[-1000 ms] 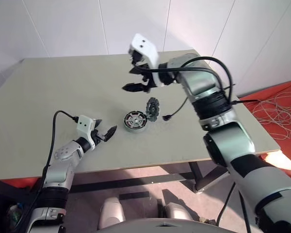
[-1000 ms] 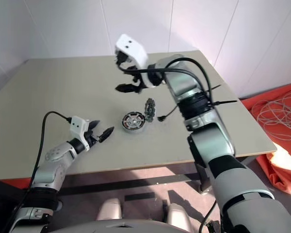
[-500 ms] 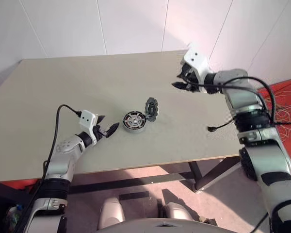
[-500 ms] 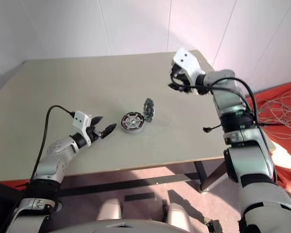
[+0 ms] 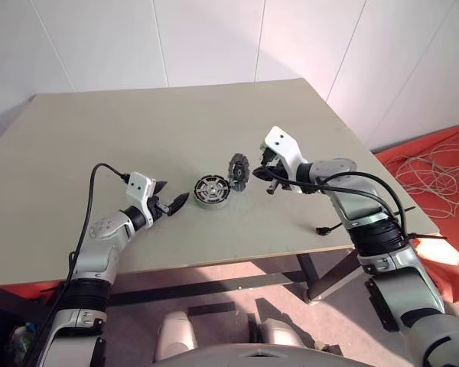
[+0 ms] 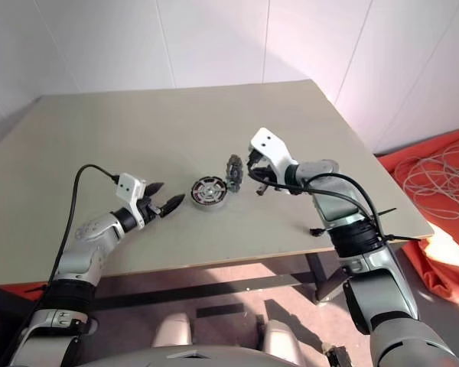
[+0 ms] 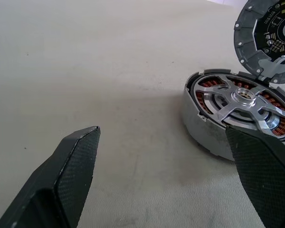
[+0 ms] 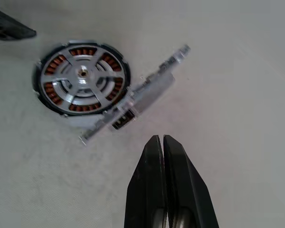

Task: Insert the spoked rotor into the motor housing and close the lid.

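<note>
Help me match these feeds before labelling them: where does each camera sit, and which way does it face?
Head stereo pair: look down over the beige table; both arms show, open left gripper, shut right gripper.
Left wrist: looks along its black fingers at the round copper-wound motor housing holding the silver-spoked rotor.
Right wrist: looks down past closed fingers at the housing and the upright grey ribbed lid.
All share housing and lid.

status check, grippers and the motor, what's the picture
Left gripper open beside motor housing, touching nothing. Right gripper shut, empty, behind lid. Spoked rotor seated, lid upright. Nothing in the way.
</note>
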You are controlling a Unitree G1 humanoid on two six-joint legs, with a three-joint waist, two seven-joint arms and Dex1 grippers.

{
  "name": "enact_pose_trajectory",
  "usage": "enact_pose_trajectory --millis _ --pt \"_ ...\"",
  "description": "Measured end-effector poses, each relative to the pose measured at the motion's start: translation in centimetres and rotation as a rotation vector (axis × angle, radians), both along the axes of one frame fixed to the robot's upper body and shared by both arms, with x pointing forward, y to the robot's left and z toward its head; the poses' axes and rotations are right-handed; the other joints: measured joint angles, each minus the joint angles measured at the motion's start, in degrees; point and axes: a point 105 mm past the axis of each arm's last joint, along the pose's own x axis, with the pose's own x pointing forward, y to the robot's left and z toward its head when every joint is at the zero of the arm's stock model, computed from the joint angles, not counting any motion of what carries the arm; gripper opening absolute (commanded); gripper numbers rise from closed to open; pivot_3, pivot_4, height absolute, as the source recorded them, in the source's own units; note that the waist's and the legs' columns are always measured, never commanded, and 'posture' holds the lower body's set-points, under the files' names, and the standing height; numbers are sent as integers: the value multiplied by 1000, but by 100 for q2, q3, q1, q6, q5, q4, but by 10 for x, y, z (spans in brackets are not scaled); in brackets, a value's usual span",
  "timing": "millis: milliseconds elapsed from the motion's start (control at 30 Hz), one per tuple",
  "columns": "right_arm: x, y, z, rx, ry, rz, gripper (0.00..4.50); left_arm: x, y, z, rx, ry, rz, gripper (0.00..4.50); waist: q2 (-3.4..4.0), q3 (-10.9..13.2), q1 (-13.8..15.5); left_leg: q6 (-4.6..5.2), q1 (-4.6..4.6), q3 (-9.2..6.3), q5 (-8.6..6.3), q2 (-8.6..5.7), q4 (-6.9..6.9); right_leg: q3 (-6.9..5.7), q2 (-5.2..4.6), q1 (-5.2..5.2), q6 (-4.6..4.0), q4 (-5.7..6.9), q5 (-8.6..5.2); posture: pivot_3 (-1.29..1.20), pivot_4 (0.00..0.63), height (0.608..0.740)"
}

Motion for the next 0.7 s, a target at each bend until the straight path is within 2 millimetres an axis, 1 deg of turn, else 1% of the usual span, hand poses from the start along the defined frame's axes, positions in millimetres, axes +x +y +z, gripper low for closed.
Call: enact_pose_trajectory --millis 100,300,400,500,700 --pt "-2 16 1 25 16 26 74 0 0 0 2 0 2 4500 0 0 0 -1 -1 0 0 0 0 0 0 0 0 0 0 0 0 740" --pt "-2 39 17 78 3 75 74 2 7 1 14 -4 35 4500 0 0 -6 -2 -1 -1 1 1 -3 0 0 -2 0 -1 0 0 0 740" --pt "-5 56 21 104 -1 118 74 2 9 2 17 -6 44 4500 0 0 -12 -3 -1 -1 1 1 -4 0 0 -3 0 -1 0 0 0 740" --pt "-9 73 20 118 11 156 74 3 10 3 18 -13 49 4500 0 0 -9 -2 -2 -1 1 0 -4 0 0 -2 0 -1 0 0 0 740" --pt "-8 84 11 135 47 153 74 4 15 5 28 -20 65 4500 0 0 -2 -4 -3 -2 2 0 -4 0 -1 -2 0 -1 0 0 0 740"
